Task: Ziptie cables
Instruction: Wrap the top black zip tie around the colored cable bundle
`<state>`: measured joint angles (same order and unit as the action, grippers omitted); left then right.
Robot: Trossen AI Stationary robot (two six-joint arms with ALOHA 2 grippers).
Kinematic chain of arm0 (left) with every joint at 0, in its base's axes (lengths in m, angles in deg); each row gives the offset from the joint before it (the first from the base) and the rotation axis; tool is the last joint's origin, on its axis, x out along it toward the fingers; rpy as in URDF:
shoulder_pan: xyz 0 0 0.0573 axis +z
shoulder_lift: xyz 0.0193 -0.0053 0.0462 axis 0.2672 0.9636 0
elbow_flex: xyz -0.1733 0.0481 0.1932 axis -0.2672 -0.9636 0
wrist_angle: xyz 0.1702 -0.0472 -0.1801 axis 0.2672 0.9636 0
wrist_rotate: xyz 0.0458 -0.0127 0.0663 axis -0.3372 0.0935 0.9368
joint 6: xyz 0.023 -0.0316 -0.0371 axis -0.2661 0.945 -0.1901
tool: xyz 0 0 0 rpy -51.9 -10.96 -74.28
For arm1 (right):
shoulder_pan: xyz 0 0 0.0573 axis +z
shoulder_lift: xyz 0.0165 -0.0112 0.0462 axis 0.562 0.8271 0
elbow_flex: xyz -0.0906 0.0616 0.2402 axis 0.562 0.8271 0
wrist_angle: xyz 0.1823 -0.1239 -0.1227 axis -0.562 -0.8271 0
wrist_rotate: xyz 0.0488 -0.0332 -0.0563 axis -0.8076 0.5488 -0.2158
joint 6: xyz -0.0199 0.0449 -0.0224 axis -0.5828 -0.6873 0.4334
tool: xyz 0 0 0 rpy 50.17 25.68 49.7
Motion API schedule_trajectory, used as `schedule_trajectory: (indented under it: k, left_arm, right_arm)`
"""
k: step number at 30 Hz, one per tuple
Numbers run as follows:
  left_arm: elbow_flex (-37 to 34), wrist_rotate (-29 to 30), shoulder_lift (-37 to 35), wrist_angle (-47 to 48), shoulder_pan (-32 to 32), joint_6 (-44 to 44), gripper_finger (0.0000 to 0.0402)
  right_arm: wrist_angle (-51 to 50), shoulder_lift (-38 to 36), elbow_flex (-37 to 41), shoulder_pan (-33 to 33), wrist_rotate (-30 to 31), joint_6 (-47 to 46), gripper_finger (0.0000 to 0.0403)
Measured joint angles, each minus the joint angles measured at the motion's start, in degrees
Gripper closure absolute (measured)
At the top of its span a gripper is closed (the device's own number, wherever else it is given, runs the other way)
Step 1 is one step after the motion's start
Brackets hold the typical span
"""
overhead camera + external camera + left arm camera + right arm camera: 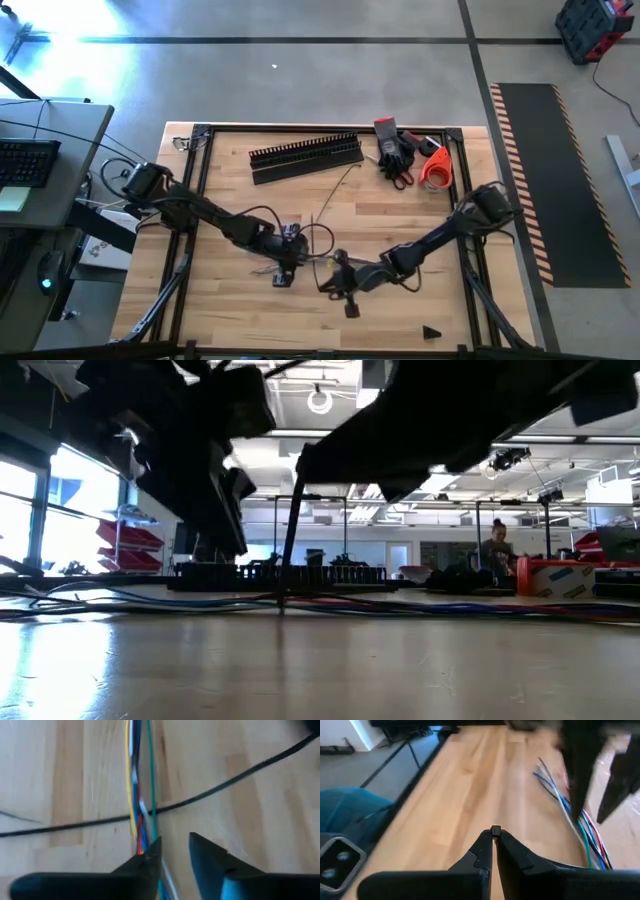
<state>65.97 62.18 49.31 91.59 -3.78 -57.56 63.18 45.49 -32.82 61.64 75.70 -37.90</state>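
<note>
The cables, a bundle of thin coloured wires, lie flat on the wooden table near its middle and run along it in the low view. A long black ziptie crosses under them. My left gripper hovers open just above the bundle, with one fingertip over the wires. My right gripper, near the table's front middle, is shut on the ziptie's small black end. In the low view a thin black strip rises from the table. My left gripper has one fingertip directly over the cables; I cannot tell whether it touches them. My right gripper pinches a small black square end of the ziptie between the very tips of its two fingers. The rest of the ziptie runs down to the table and under the cables.
The black slotted duct and a flat black strip lie at the far side. Hand tools and an orange tape roll sit far right. A small black piece lies near the front. A person shows beyond the table.
</note>
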Motion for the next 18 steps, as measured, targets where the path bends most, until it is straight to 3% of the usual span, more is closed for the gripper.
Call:
schedule_trajectory:
  k: [3,7,13,18]
  left_arm:
    - [-0.5,0.78,-1.21,-3.37,-1.79,-2.35,0.0288]
    - [-2.98,4.11,0.91,-14.8,-5.35,-6.33,0.0265]
    - [-5.81,15.64,5.84,-27.12,-9.06,-7.72,0.0265]
    - [-5.85,17.51,9.28,-32.55,-10.08,-7.53,0.0286]
  right_arm:
    - [0.2,0.39,0.0,-1.75,-0.45,-0.07,0.0403]
    - [0.43,0.46,0.0,-3.07,-1.48,0.31,0.0403]
    - [0.66,0.46,0.0,-3.41,-1.69,0.4,0.0403]
    - [0.94,0.46,0.0,-3.45,-1.88,0.4,0.0403]
